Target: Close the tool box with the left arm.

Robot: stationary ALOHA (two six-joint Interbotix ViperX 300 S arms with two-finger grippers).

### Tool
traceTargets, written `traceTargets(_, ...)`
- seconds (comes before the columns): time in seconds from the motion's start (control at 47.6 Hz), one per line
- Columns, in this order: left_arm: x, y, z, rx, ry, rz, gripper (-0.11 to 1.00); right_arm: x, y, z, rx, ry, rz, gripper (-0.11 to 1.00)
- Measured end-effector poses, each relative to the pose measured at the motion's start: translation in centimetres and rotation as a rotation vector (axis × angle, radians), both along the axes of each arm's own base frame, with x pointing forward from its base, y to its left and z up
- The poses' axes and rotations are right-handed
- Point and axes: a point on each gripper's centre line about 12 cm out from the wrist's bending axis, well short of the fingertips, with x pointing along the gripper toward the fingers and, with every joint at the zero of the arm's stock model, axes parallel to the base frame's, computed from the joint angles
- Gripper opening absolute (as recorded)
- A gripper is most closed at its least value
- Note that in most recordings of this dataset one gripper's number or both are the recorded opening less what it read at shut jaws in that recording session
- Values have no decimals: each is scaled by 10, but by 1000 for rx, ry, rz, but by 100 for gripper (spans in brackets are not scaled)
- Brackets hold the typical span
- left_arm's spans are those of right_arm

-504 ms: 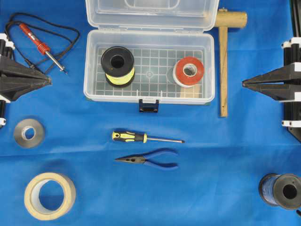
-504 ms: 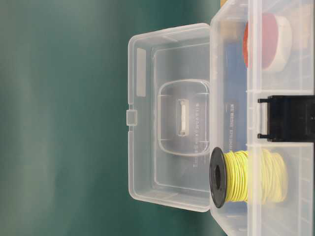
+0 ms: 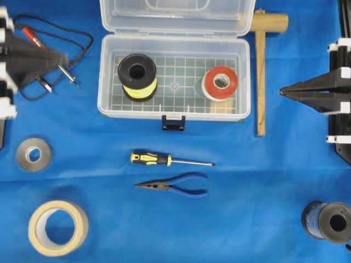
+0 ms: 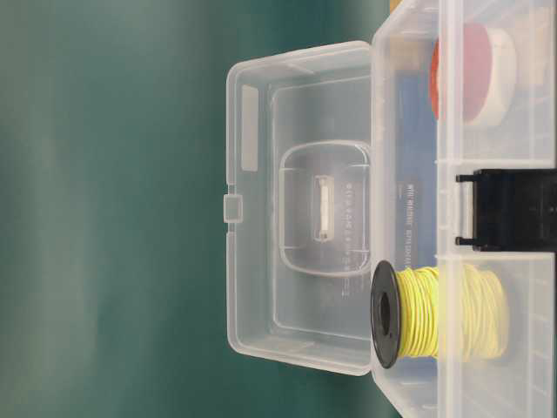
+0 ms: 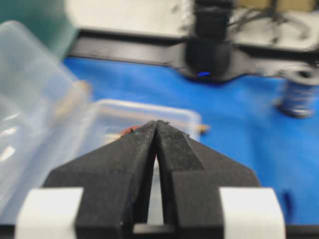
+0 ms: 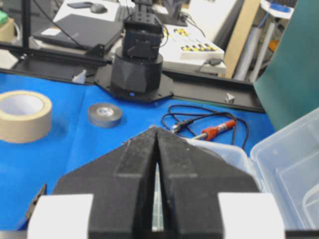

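tool box (image 3: 174, 82) sat at top middle of mat, lid (image 3: 176, 16) stood open behind it. left gripper (image 3: 64, 57) off at left over soldering iron (image 3: 33, 37), jaws pressed together, holding nothing. risk imo: tip slides off slick lid or snags iron's cable, lid flops back open.

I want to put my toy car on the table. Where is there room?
Bare blue cloth lies between the pliers and the blue spool, and right of the screwdriver. It is crowded around the tool box and the soldering iron.
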Motion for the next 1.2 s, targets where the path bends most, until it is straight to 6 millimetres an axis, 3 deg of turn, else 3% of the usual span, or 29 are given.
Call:
traceTargets(0.126,5,21,13,20,49,81,2,1,-1,-4,1,25,-5,0)
traceTargets(0.168,8,28,17,37,61,106,8,2,-1,-4,1,29,-5,0)
traceTargets(0.441,33,86,23,72,141,270,82,2,-2,-6,0,43,-9,0)
traceTargets(0.483,38,98,21,81,166,293,88,2,-2,-6,0,45,-9,0)
traceTargets(0.861,103,180,-1,75,369,363,90,3,-2,-10,1,69,-11,0)
traceTargets(1.197,140,241,-45,-14,535,397,90,5,-2,-12,3,81,-11,0)
